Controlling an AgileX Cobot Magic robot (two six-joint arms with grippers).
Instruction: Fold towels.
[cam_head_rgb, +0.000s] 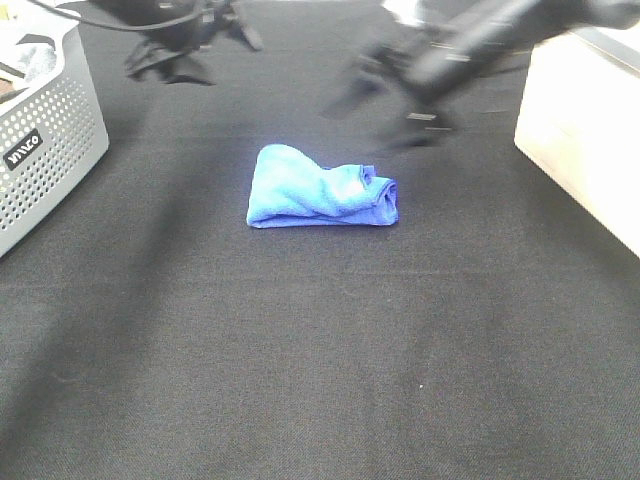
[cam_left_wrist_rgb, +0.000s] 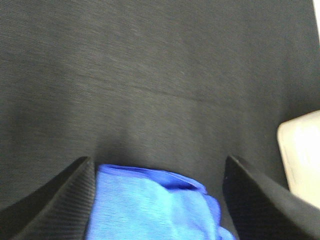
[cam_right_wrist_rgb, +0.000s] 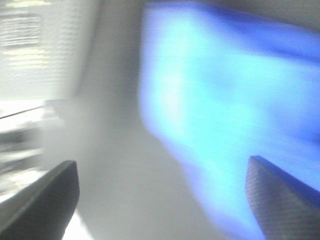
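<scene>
Black counter fills the foreground of my high view, bare up to a blue towel lying near its middle, bunched into a rough folded wad. My left fingers are spread wide and hold nothing; the towel's edge shows between them in the wrist view. My right fingers are also parted and empty, blurred, near the towel's far right end. A grey perforated basket sits at far left, a pale box at right.
</scene>
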